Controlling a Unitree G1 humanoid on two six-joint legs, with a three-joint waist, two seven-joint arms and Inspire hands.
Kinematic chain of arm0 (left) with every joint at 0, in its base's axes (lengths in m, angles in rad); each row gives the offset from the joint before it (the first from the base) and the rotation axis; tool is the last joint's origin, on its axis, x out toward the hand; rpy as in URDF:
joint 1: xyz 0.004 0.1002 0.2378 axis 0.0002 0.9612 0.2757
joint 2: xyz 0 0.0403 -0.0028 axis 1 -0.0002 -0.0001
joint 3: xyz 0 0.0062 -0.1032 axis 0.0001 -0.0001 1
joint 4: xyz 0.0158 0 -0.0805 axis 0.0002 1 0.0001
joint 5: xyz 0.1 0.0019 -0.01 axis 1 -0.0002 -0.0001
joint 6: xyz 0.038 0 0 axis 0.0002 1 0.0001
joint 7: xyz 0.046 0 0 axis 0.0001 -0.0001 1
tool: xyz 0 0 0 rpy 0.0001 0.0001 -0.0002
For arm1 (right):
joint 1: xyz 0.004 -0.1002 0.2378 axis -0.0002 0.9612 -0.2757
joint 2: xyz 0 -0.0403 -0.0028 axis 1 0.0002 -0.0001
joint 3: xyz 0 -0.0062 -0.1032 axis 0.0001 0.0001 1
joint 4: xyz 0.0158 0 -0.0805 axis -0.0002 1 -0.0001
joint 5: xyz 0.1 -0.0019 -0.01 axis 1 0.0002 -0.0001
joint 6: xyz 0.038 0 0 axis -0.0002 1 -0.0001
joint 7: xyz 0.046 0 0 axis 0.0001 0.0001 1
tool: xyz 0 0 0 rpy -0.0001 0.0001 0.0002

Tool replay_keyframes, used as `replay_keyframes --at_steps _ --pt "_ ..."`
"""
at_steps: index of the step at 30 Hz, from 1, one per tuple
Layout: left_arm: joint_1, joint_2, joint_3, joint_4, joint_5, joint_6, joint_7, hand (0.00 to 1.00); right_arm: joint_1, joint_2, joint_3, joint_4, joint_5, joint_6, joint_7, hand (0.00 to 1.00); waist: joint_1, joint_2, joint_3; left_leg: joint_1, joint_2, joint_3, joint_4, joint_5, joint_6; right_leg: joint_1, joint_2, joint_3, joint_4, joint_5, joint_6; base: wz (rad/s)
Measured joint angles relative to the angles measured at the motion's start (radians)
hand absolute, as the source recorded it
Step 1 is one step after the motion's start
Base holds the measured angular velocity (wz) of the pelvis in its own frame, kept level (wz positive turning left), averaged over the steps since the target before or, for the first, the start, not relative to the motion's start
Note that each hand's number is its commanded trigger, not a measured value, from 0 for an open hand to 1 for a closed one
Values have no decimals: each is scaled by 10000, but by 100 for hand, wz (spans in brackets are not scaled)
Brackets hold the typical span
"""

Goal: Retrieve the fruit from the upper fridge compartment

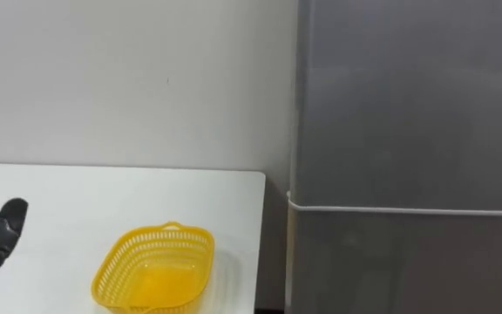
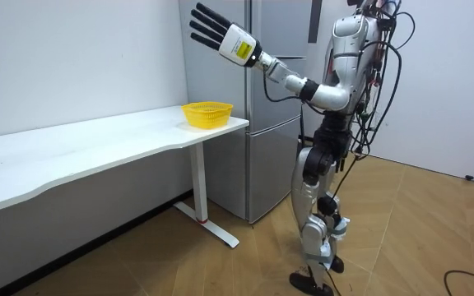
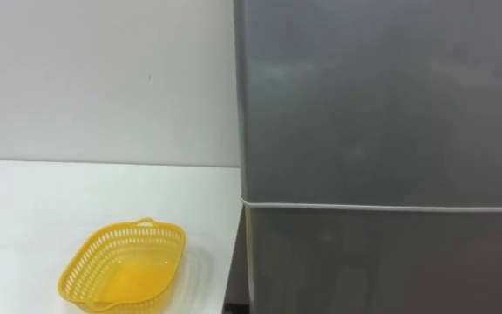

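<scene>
The fridge (image 1: 408,113) takes the right side of the frame, both doors closed. The robot stands facing it with its left hand (image 2: 219,33) raised near the top middle, fingers spread straight, holding nothing. At lower left a yellow basket (image 1: 155,269) sits on the white table (image 1: 59,201), near the fridge.

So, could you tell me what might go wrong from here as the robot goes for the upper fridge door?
The upper fridge door is shut and its face shows no handle, so the open left hand may slip on its edge. That hand is raised above the white table near the yellow basket, which sits close to the table's end; a low sweep could knock it off.
</scene>
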Motion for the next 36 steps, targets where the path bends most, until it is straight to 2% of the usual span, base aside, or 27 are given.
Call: replay_keyframes --at_steps 1,2,6,8,12,14,18,21,24,29,36 --pt "-160 0 -263 -24 -125 1 -286 0 -24 4 5 -15 -119 -8 39 0 -65 30 -18 -27 4 17 5 0 0 -56 2 23 -7 -1 -1 -5" --pt "-404 1 -478 -27 -128 1 -628 0 -80 2 4 -18 -269 -9 110 0 -140 26 5 -45 10 37 5 1 1 -105 6 61 -9 -3 -2 -8" --pt "-811 68 -910 -152 -143 2 -1562 0 -62 2 2 -63 -351 -12 261 0 -404 -3 -6 -123 7 61 71 0 2 -201 3 204 -4 -3 -1 -11" --pt "-968 361 -1382 -259 -366 16 -2195 0 -68 0 11 -77 -350 40 328 0 -493 27 -21 -268 9 55 82 1 2 -351 3 225 80 10 -2 -4" --pt "-1040 623 -1948 -254 -904 187 -3007 0 -206 0 118 -64 -404 29 325 0 -759 96 -41 -307 23 56 73 0 2 -392 -1 240 169 16 -5 -3" --pt "-1039 699 -2210 -242 -1097 226 -3485 0 -217 -7 96 -33 -424 17 304 0 -1021 136 -45 -284 28 68 51 0 2 -354 -1 230 170 21 -11 2" --pt "-1038 698 -2449 -196 -1842 408 -4209 0 -298 -9 56 -36 -421 17 285 0 -1166 189 -6 -185 42 127 -28 1 1 -308 4 239 163 21 -11 -2" --pt "-1037 699 -2480 -187 -2375 585 -4642 0 -334 -8 59 -49 -360 30 317 0 -1246 215 8 -164 51 338 -66 1 1 -329 -3 273 155 19 -8 -6" --pt "-1037 717 -2485 -189 -2405 651 -4987 0 -332 -9 60 -49 -321 89 352 0 -1235 239 1 -215 47 420 -71 1 1 -472 -9 328 155 16 -6 -5" --pt "-1036 759 -2486 -191 -2402 976 -5600 0 -473 -33 56 62 -330 114 313 0 -1237 263 -31 -300 53 460 -67 3 4 -602 5 408 205 24 -3 -2" --pt "-1036 760 -2522 -186 -2402 1108 -6300 0 -569 -59 79 53 -307 121 201 0 -1210 258 -29 -275 73 467 -91 3 3 -594 25 440 191 27 -8 -1"
